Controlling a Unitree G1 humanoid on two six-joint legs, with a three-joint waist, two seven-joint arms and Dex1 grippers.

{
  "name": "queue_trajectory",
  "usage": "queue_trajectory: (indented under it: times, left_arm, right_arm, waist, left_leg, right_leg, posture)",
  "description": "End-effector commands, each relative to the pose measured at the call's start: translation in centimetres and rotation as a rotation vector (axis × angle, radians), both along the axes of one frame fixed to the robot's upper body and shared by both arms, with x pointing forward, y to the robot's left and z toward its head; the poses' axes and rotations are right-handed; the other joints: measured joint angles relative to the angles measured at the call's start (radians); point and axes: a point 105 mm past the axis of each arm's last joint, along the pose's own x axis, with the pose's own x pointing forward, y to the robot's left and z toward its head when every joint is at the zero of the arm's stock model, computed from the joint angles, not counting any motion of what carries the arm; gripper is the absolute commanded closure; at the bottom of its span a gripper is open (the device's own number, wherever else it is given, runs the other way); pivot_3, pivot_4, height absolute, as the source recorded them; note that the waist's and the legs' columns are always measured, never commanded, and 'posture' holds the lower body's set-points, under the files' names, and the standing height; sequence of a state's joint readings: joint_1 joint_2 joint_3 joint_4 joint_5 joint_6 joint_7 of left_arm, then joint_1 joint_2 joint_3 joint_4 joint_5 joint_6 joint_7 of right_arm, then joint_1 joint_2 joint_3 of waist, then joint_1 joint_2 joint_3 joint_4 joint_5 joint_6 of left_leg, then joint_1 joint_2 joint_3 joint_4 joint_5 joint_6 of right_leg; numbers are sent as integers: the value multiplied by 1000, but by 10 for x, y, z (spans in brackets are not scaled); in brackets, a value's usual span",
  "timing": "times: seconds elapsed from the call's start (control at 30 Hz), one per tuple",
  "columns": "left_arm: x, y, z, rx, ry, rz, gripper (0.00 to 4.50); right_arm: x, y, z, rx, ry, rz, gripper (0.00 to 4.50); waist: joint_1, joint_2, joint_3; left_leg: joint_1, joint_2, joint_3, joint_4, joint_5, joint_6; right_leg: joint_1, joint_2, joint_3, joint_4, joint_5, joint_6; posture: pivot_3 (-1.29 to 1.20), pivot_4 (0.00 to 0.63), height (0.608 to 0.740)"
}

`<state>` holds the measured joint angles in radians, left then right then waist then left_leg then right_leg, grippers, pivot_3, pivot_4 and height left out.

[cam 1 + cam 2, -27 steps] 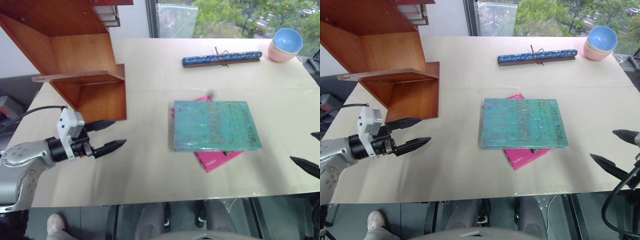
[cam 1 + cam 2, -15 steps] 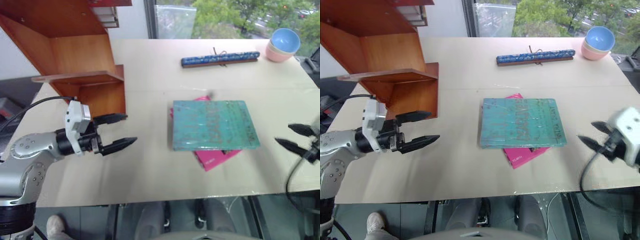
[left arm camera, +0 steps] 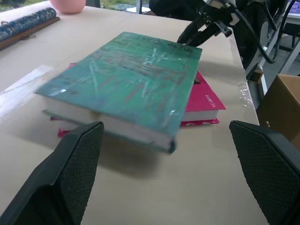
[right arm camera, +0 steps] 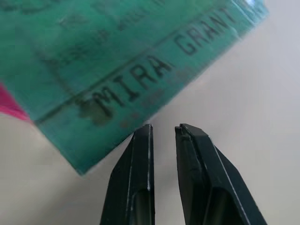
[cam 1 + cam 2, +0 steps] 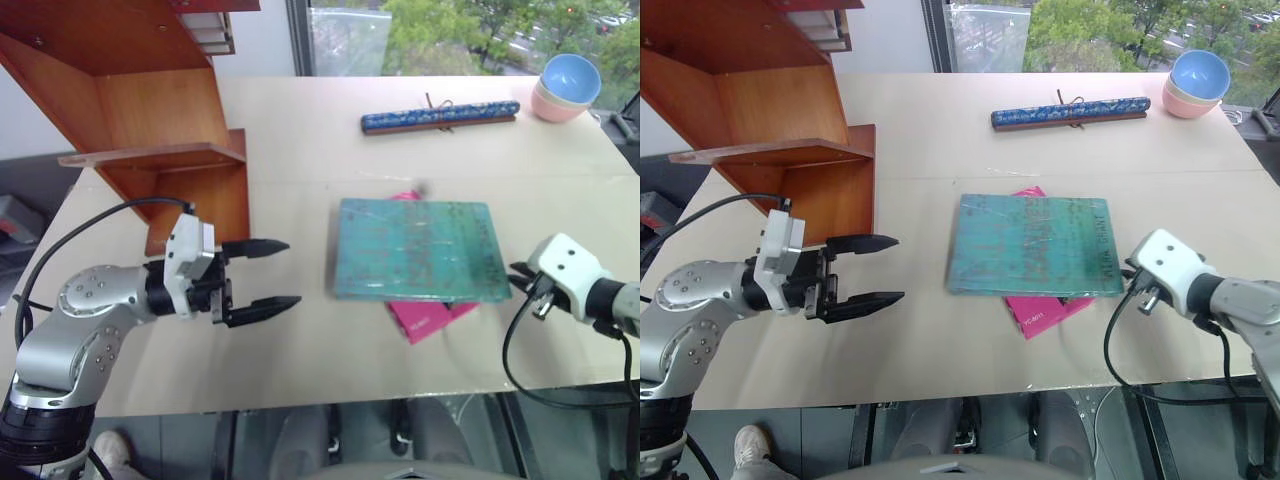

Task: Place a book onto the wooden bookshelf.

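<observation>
The teal-green book (image 5: 415,250) lies flat at the table's middle, on top of a smaller pink book (image 5: 425,318). My right gripper (image 5: 1130,272) is shut, with its tips (image 4: 164,127) against the book's right edge, by the author's name on the cover. My left gripper (image 5: 290,272) hovers open a short way left of the book, pointing at it. In the left wrist view its fingers (image 3: 70,168) stand wide on either side of the book (image 3: 126,79). The wooden bookshelf (image 5: 150,120) stands at the table's far left, just behind the left gripper.
A long blue patterned bar (image 5: 440,115) lies at the back of the table. Stacked blue and pink bowls (image 5: 570,88) sit at the back right corner. The table's front edge (image 5: 330,395) runs close below both arms. A cardboard box (image 3: 281,108) stands beyond the table.
My right gripper has swung in from the right, shut, and reached the book's right edge. The book has slid slightly left. My left gripper has moved right, toward the book, still open.
</observation>
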<state>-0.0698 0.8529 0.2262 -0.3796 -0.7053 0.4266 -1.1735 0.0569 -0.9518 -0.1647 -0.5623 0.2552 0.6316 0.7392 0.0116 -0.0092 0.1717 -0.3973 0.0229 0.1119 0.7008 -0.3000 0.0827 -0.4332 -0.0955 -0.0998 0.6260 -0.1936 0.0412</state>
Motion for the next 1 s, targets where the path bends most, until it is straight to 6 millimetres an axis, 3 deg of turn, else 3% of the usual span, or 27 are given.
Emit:
queue_trajectory:
  times: [0.03,0.37,0.5,0.63,0.77,0.93,1.0]
  left_arm:
    - [-4,-2,4,20,-37,-16,0]
    - [-3,-4,-2,3,33,0,0]
    - [-9,-6,-5,-15,93,30,0]
    - [-21,-5,-14,-113,324,92,0]
    - [-30,-6,-23,-205,564,147,0]
    - [-28,-18,-37,-371,846,244,0]
    - [-26,-25,-53,-383,973,322,0]
  right_arm:
    - [-9,29,12,64,-30,95,3706]
    - [-16,65,1,129,13,188,3706]
    - [-13,54,2,103,-12,120,3706]
    - [-28,30,7,114,10,71,3706]
    - [-49,21,25,190,27,97,2532]
    - [-59,33,57,274,-59,160,53]
    - [-60,42,65,294,-76,185,17]
  waist:
    - [1,0,0]
    - [0,0,0]
    - [1,0,0]
    - [6,0,0]
    - [3,0,0]
    - [2,0,0]
    - [3,0,-1]
  left_leg:
    - [0,0,0,0,0,0]
    - [0,0,-1,0,0,0]
    - [0,0,0,0,0,0]
    - [-2,-1,-2,0,0,0]
    - [-1,-1,-4,0,0,0]
    - [2,0,-5,1,0,0]
    - [2,0,-5,1,0,0]
  right_leg:
    - [0,0,0,0,0,0]
    - [0,0,-1,0,-2,-3]
    - [0,-1,0,0,-1,-3]
    - [0,-2,-1,0,-1,-3]
    - [2,-2,0,0,0,0]
    - [4,-3,2,1,0,-1]
    - [4,-7,2,2,0,-1]
  posture:
    - [0,150,738]
    - [0,150,738]
    - [0,150,738]
    - [0,150,738]
    - [0,150,738]
    - [0,150,738]
    - [0,150,738]
